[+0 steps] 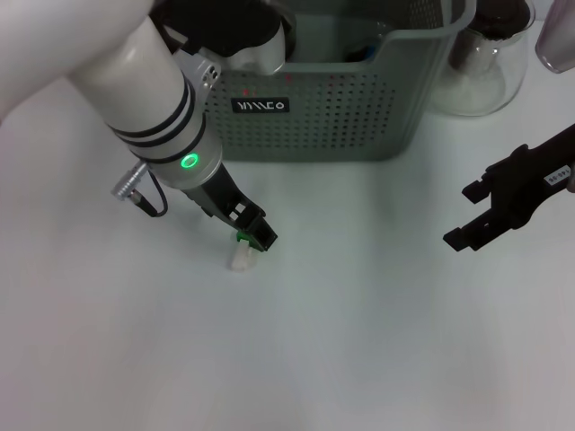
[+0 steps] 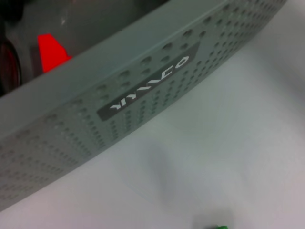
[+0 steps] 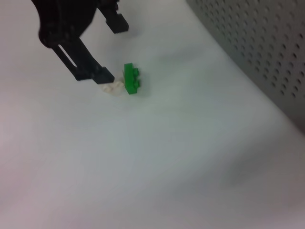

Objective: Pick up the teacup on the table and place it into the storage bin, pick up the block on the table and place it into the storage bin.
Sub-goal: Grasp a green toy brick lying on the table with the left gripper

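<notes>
The left hand (image 3: 107, 50) hangs spread over a green-and-white block (image 3: 125, 82) on the white surface (image 1: 359, 341) before the storage bin (image 1: 341, 108) — the right hand (image 1: 472, 214) waits spread, well apart.

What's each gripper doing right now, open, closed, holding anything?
Left gripper: open, empty, down at the green block and white block on the table.
Right gripper: open, empty, off to the side.
</notes>
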Tool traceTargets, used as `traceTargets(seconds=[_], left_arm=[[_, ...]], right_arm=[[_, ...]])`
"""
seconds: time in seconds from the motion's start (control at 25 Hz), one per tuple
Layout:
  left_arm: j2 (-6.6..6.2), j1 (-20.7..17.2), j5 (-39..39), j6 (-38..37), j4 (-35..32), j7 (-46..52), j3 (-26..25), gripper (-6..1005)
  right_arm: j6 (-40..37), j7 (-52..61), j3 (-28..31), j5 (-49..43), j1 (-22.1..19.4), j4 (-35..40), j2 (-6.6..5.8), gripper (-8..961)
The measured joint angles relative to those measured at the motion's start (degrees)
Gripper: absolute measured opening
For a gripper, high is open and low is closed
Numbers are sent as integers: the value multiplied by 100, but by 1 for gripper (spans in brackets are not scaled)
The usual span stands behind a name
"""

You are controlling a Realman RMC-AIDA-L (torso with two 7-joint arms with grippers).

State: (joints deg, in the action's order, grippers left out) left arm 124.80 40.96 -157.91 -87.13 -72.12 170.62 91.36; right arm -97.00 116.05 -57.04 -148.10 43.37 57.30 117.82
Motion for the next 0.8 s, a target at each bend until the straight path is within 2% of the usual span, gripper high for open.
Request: traceTargets(seconds=[0.8], left_arm=[[0,232,188,746,816,19,290,830]], right_arm=[[147,-3,-9,1,32,-71,31,912]])
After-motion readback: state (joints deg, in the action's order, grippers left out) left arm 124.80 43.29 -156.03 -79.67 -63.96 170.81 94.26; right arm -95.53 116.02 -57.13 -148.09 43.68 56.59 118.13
